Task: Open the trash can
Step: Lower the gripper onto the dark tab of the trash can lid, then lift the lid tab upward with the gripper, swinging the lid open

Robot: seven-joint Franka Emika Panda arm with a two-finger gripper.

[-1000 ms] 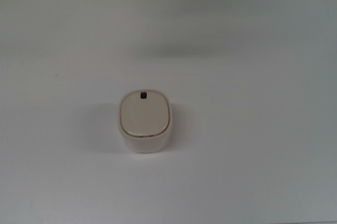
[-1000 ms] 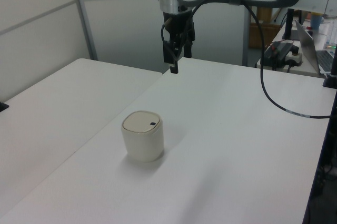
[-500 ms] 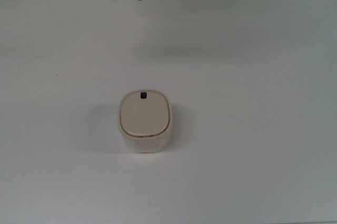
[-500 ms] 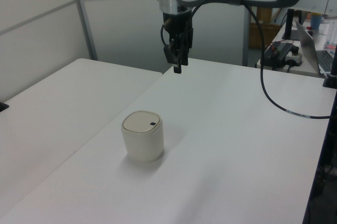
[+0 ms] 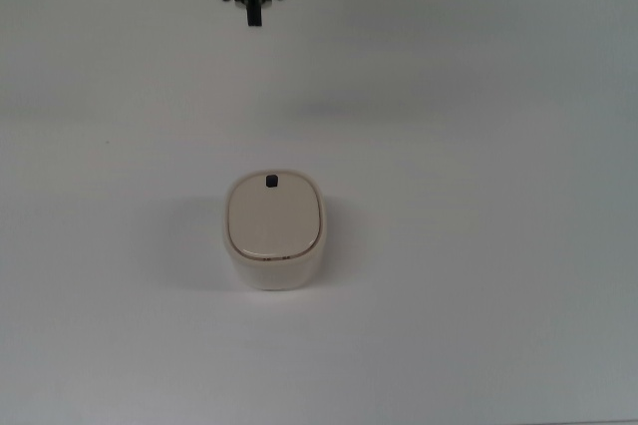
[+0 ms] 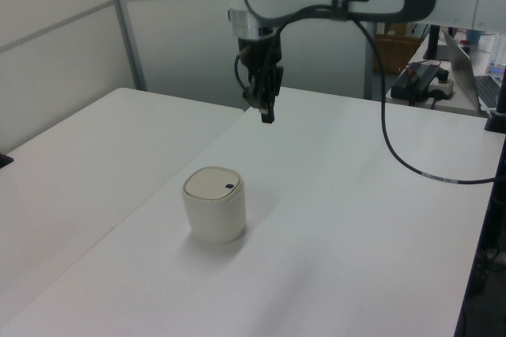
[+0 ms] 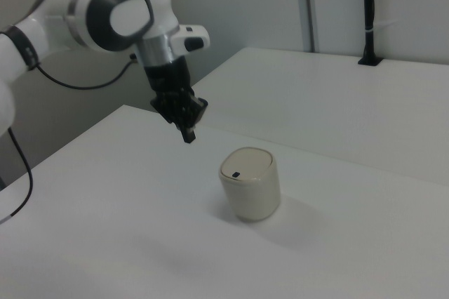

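Squarely near the middle of the white bench (image 5: 478, 245) stands the trash can (image 5: 274, 230), a cream-beige bin with rounded corners. Its flat lid (image 5: 273, 217) is down, so nothing of the inside shows. A small black button (image 5: 271, 182) sits near the lid edge that faces the top view's upper side, the side toward the arm.

Compared with a second ago, the bin has not moved and the lid looks the same. The change is at the gripper (image 5: 254, 14): then its two fingers stood clearly apart at the upper edge of the top view, half a second ago they were much closer, and now they are drawn together into what reads as one dark tip, holding nothing. It has also come a little farther in over the bench toward the bin.

The gripper hangs in the air above the bench, well apart from the trash can, pointing downward in the left view (image 6: 266, 111) and the right view (image 7: 187, 133). A black cable (image 6: 395, 147) loops down from the arm and off to the right in the left view.
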